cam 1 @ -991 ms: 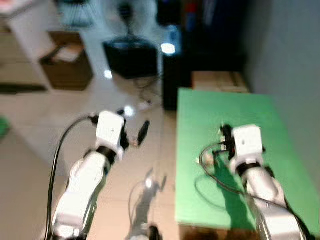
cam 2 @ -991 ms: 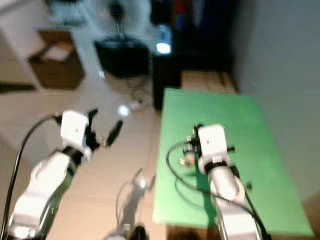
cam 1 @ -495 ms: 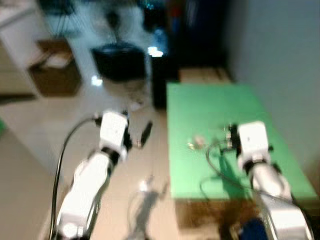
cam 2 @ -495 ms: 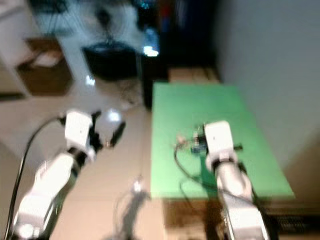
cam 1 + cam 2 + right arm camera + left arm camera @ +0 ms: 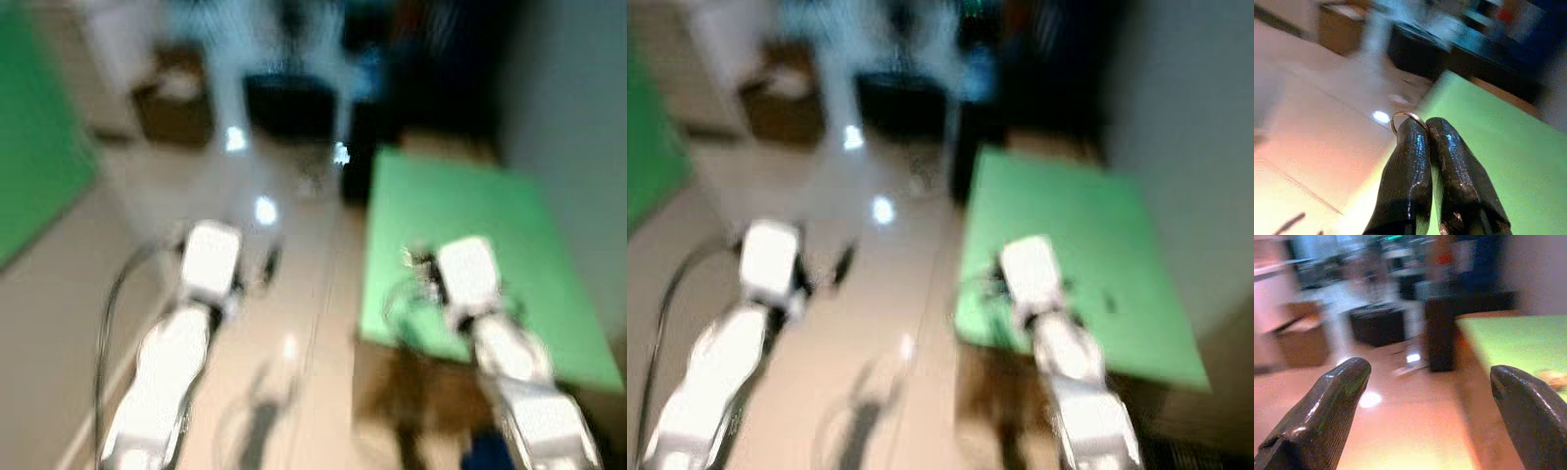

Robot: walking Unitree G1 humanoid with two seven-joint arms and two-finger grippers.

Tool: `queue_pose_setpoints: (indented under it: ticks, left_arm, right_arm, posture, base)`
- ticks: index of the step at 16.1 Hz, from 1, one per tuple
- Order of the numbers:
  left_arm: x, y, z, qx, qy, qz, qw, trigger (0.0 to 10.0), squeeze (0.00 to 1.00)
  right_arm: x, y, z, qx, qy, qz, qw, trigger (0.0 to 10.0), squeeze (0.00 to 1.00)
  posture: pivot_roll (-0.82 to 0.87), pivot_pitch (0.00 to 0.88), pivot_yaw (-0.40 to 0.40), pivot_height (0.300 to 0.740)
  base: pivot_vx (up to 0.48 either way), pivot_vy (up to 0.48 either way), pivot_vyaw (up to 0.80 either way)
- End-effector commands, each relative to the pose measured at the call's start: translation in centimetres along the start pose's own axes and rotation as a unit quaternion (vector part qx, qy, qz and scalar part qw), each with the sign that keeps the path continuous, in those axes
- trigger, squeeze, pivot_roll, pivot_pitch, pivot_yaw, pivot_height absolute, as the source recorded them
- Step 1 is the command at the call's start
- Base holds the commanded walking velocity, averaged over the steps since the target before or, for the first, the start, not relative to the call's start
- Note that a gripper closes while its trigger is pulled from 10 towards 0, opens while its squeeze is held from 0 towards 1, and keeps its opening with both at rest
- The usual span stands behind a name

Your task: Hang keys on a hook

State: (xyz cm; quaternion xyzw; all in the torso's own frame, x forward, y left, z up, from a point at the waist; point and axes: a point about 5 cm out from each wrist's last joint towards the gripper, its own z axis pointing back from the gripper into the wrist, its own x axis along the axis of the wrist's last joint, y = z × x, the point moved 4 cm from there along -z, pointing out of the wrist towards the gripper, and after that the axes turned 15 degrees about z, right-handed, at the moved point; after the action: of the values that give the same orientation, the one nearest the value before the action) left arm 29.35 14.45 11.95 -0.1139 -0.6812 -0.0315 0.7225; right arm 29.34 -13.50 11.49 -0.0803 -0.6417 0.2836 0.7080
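Everything in the head views is heavily blurred, so details are thin. The right gripper [image 5: 1425, 128] has its two black fingers [image 5: 1405, 181] pressed together, and a thin metal key ring [image 5: 1406, 117] pokes out right at their tips, pinched between them. So the keys are in that pincer; only the ring's arc can be made out, and the keys themselves can't be seen. In the left eye view the right gripper [image 5: 423, 266] sits over the near left edge of the green table [image 5: 480, 215], right of centre in the frame, with a smudge at its tip that's too blurred to read.

The left gripper [image 5: 1430, 382] is spread wide with nothing between its fingers [image 5: 1327, 406], and it hangs over the pale tiled floor [image 5: 294, 294], lower left of centre in the left eye view [image 5: 257, 274]. A dark cable [image 5: 113, 304] loops beside the left arm.

Behind, toward the top of the frame, there's a dark box [image 5: 289, 106] on the floor, a brown cardboard box [image 5: 174, 103] further left, and dark furniture [image 5: 431, 69] at the upper right beside a grey wall [image 5: 573, 127]. A green panel [image 5: 34, 147] fills the upper left edge. No writing or labels are readable anywhere, too much blur
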Motion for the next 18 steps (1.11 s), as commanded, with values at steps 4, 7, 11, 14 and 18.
queue_pose_setpoints:
  ticks: [4,7,11,14,18]
  left_arm:
    - [1.0,0.2,0.6,0.028,-0.029,-0.001,0.999,10.0,0.00]
    - [1.0,0.2,1.0,0.032,-0.032,-0.012,0.999,10.0,0.00]
    - [1.6,0.6,1.4,0.046,-0.052,-0.030,0.997,10.0,0.00]
    - [2.3,0.8,1.5,0.040,-0.060,-0.021,0.997,10.0,0.00]
    - [2.0,0.4,1.1,0.035,-0.060,-0.021,0.997,10.0,0.00]
  right_arm:
    - [0.2,0.0,-1.0,0.018,-0.014,-0.004,1.000,10.0,0.00]
    - [-0.2,0.1,-1.1,0.019,-0.013,-0.023,0.999,10.0,0.00]
    - [-1.2,1.3,-0.5,0.024,-0.004,-0.045,0.999,10.0,0.00]
    - [-0.3,1.7,-0.7,0.027,-0.017,-0.053,0.998,10.0,0.00]
    - [-0.5,1.4,-1.1,0.020,-0.019,-0.051,0.998,10.0,0.00]
  posture:
    - [-0.02,0.000,-0.068,0.740]
    - [0.00,0.000,-0.069,0.740]
    - [0.01,0.000,-0.039,0.740]
    - [0.00,0.000,-0.023,0.740]
    - [0.00,0.000,-0.030,0.740]
  base:
    - [0.000,0.000,0.80]
    - [0.000,0.000,0.80]
    - [0.000,0.000,0.80]
    - [0.000,0.000,0.80]
    - [0.270,0.000,0.80]
